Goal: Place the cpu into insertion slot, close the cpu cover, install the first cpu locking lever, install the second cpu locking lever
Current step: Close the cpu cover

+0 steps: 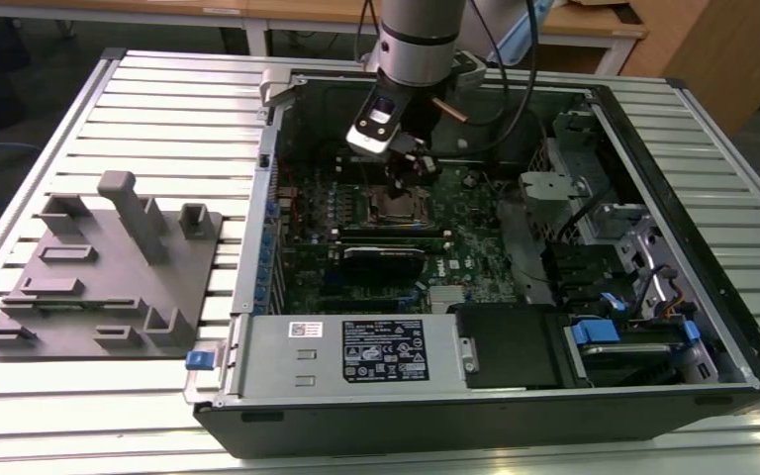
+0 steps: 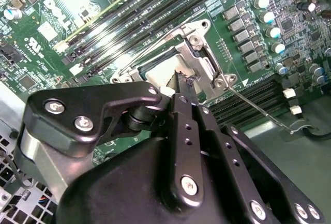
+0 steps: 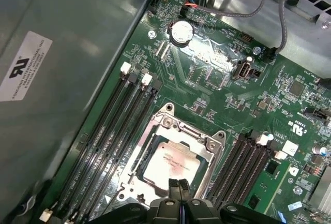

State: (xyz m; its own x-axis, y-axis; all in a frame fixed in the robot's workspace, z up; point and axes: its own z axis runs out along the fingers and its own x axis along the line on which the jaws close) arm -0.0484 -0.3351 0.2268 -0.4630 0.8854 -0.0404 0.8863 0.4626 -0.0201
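The cpu [image 3: 166, 163] is seen lying flat in the insertion slot [image 3: 147, 146], on the green board [image 1: 473, 228] in the computer case [image 1: 256, 218] on the table [image 1: 155, 89]. Its top is dull grey. The cpu cover [image 3: 192, 131] seems laid down around it. The gripper [image 3: 178, 184] is held right above one edge of the cpu, fingers pressed together, with nothing gripped.

The flat printed-circuit motherboard [image 3: 222, 100] is deep green, flecked with silver solder points. Its long plastic memory slots [image 3: 111, 131] are black with white end clips. The small square metal cpu [image 3: 168, 163] is dull silvery-grey, and the thin metal cpu cover [image 3: 206, 144] framing it brighter silver. The jointed metal gripper [image 3: 179, 184] is black. The ribbed metal table [image 1: 155, 99] is pale grey, lined with darker grooves.
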